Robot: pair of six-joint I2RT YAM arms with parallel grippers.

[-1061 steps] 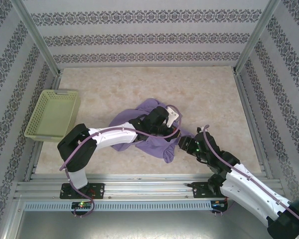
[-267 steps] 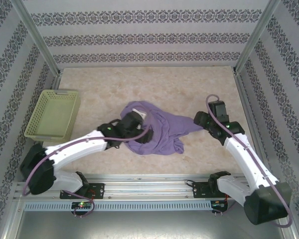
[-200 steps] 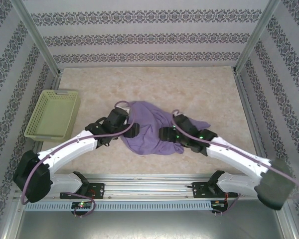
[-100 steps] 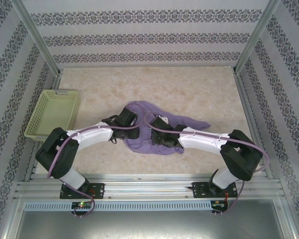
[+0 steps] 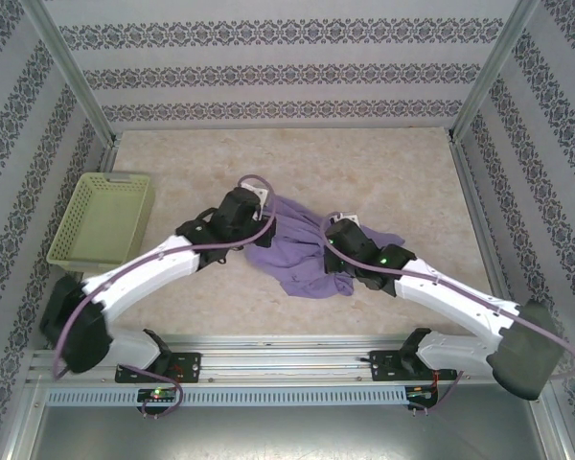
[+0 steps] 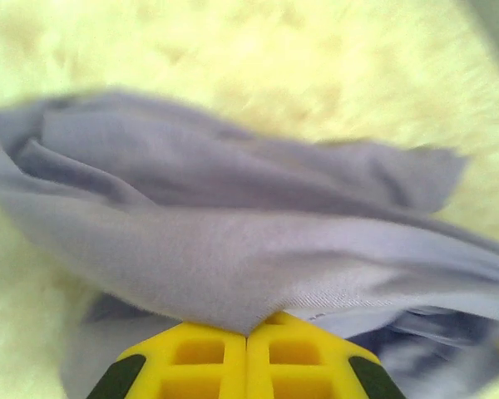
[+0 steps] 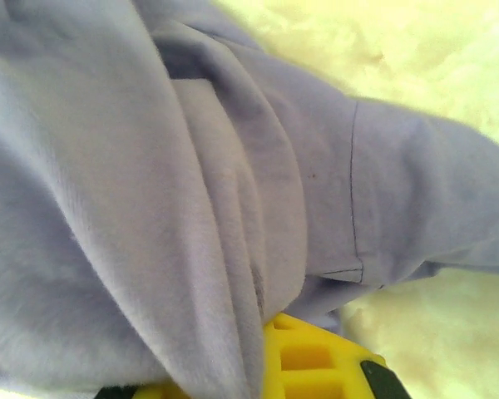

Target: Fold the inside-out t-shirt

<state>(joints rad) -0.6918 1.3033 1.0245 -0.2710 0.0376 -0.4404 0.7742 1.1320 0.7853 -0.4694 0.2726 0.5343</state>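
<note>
**Both grippers pinching bunched t-shirt at mid-table**

The left arm [image 5: 144, 273] runs from its base at the near left, low and long, diagonally toward the table centre, with the wrist angled to the right. The left gripper [image 5: 260, 203] sits at the far-left edge of the t-shirt [image 5: 302, 257]. In the left wrist view the left gripper [image 6: 247, 339] has its two yellow fingers [image 6: 198, 356] pressed together with no gap. A fold of the t-shirt [image 6: 233, 266] is caught at their tips, so it is clamped on cloth. The fabric there rises off the table [image 6: 233, 41] in a stretched ridge.

The right arm [image 5: 450, 292] reaches from the near right, elbow out by the right wall, forearm sweeping left. The right gripper [image 5: 335, 235] is on the right half of the t-shirt, near its middle. In the right wrist view the right gripper [image 7: 262, 353] shows one yellow finger [image 7: 312, 357]. The other is buried under the t-shirt [image 7: 150, 183], which drapes down over the tips. The jaws are clenched on a thin fold of the cloth.

The t-shirt is a crumpled purple heap on the table [image 5: 364, 163], roughly central and slightly toward the near side. It lies between the two grippers, with one flap trailing to the right. A seam and hem stitching are visible in the right wrist view. No lettering can be made out.

A yellow-green basket [image 5: 101, 222] sits at the left edge, well apart from the shirt.
</note>
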